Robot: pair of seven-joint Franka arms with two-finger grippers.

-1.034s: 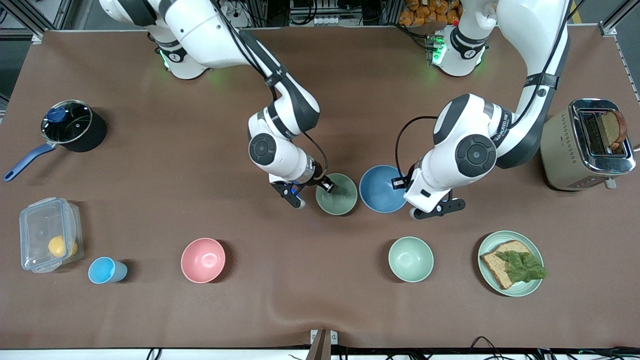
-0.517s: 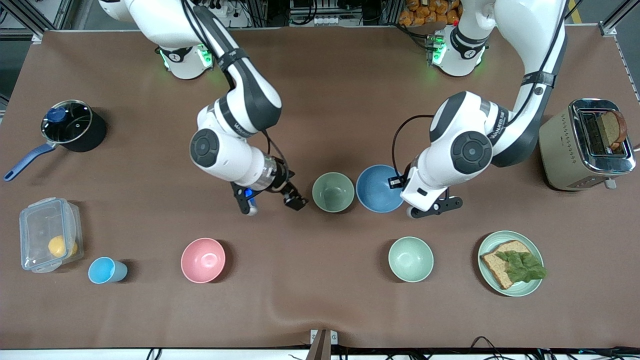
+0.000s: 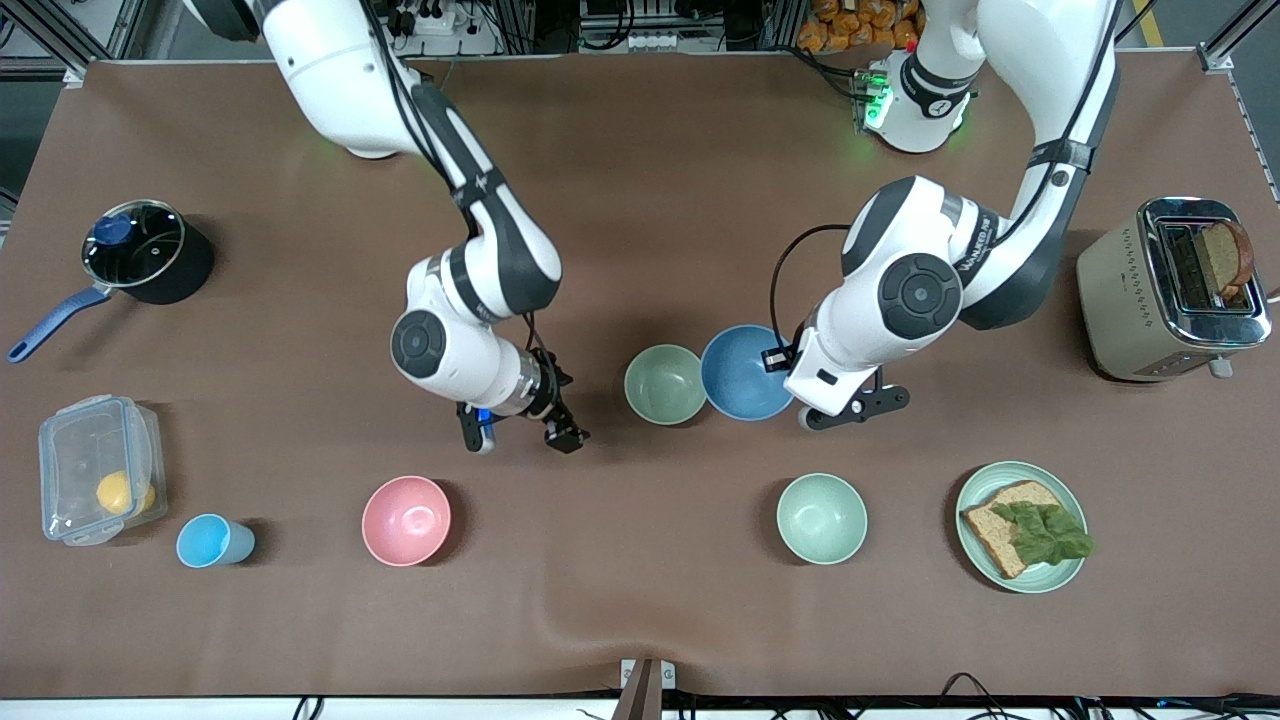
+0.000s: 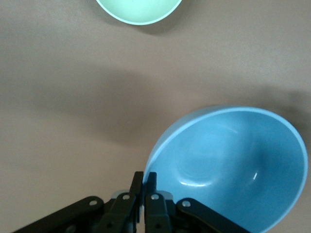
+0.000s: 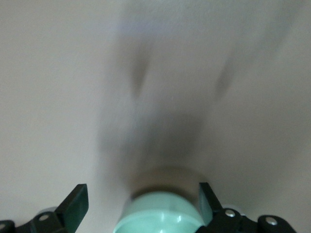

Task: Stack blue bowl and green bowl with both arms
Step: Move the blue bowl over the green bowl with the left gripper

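Sky-blue and glossy, the blue bowl (image 3: 746,372) hangs in my left pincer (image 4: 145,195), whose jaws are pressed tight on a thin stretch of the rim, the bowl tipped and held well above the counter (image 3: 640,200). Directly beside it, toward the right arm's end, sits the green bowl (image 3: 665,384), upright on the counter, its rim almost meeting the blue one's in the front view; I cannot tell whether they touch. That is the relation I steer by: from the left pincer the green bowl lies straight across the blue bowl's width, so I judge the coming move to be a carry toward the right arm's end until blue is centred over green, then a lowering. A round bowl gives me no long axis to align, only centres. My right pincer (image 3: 524,431) stands with its jaws spread wide and empty, over bare counter, with the green bowl off to its side toward the left arm's end. The left arm is the nearer one and has the load. A paler mint bowl (image 3: 822,518) sits nearer the front camera than the left pincer; it is not my target.
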